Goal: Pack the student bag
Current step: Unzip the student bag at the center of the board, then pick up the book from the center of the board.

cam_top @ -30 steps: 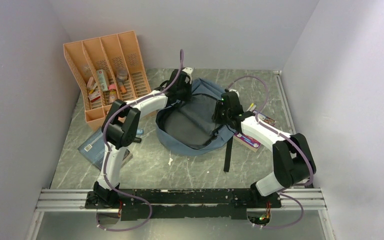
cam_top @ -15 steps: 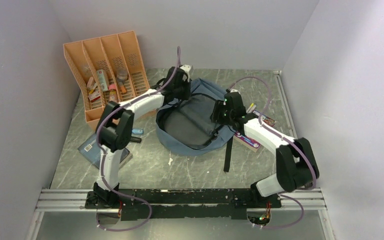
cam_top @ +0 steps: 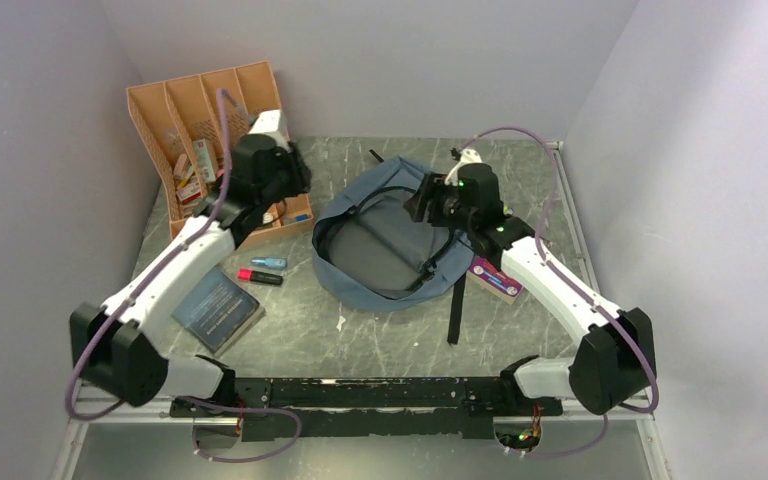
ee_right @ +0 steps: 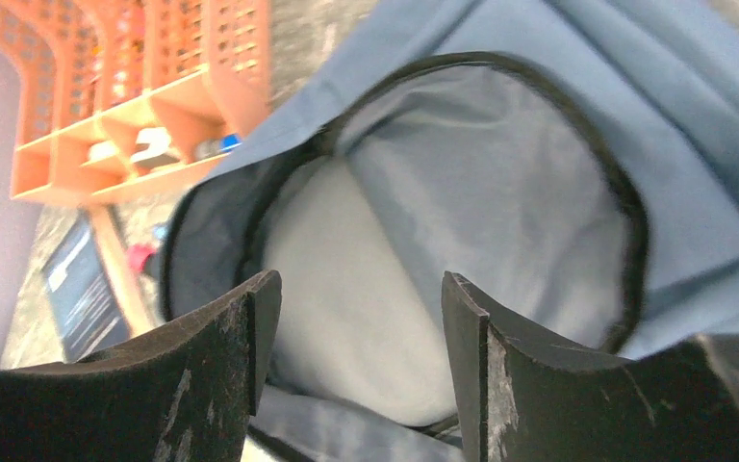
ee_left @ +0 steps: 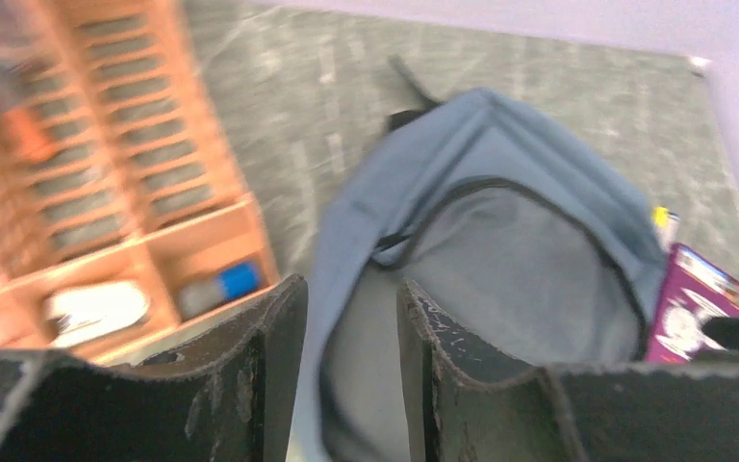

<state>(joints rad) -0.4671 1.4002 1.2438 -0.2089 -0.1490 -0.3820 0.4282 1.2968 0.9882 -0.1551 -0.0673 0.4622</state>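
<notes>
Bag (cam_top: pixel 390 255), mouth unzipped, lies mid-counter (cam_top: pixel 360 330), toward the far edge. My left fingers (ee_left: pixel 279 332) are released, slightly parted and empty, above the near end of the rack (cam_top: pixel 145 110) in the far-left corner. My right fingers (ee_right: pixel 245 322) stand wide apart, empty, over the bag's open mouth.

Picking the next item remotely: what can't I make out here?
Organizer contents: too small in top view, blurred in left wrist view.
Purple box: partly under right arm, top view.
Bag inside: near part behind right pincer, right wrist view.
</notes>
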